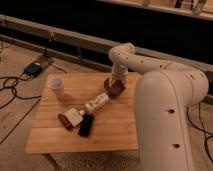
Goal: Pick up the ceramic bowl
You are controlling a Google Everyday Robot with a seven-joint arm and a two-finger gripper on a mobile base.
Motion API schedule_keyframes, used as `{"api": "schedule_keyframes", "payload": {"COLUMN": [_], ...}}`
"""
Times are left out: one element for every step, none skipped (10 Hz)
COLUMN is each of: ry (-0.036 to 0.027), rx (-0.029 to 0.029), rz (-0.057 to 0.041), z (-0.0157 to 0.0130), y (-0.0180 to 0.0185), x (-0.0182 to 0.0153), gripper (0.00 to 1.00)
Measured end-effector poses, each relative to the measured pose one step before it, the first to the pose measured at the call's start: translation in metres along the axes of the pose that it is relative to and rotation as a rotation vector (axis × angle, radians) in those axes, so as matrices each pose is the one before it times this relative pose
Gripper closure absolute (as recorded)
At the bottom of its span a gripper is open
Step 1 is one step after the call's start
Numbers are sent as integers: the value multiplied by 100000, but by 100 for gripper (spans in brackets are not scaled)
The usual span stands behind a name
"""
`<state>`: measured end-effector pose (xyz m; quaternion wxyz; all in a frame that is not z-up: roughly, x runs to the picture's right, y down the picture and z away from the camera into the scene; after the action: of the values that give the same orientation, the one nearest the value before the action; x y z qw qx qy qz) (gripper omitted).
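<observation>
Ceramic bowl (119,90), glossy maroon, sits near the table's (75,142) far edge, gripper (114,83) right at it; whether it clamps, I cannot tell. The bottle's (96,104) label is unreadable.

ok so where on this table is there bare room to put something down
Bare wood lies between the white cup and the ceramic bowl along the far edge, and along the near edge of the table, in front of the black object. Crowded: the middle, around the white bottle, and the far corner where the gripper is at the bowl.
</observation>
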<state>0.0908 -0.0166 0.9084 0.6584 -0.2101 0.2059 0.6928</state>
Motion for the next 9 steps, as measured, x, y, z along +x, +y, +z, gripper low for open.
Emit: {"api": "schedule_keyframes", "payload": {"ry": [1207,1292,529,1167,741,450,730,1210,545], "rx": [107,-30,-216,-145,-203,-179,-374,-1360,-913], "rz": [354,373,547,837,836,747,814,660,130], "z": [634,635,349,543,384,247,329,624,348], "y": [-407,-297,-312,-518,-395,-344,-372,-337,-147], "x": [-410,-401,-424,-480,-384,-319,-292,-195,-63], "gripper": [35,35,35,35,35,35,35,35,35]}}
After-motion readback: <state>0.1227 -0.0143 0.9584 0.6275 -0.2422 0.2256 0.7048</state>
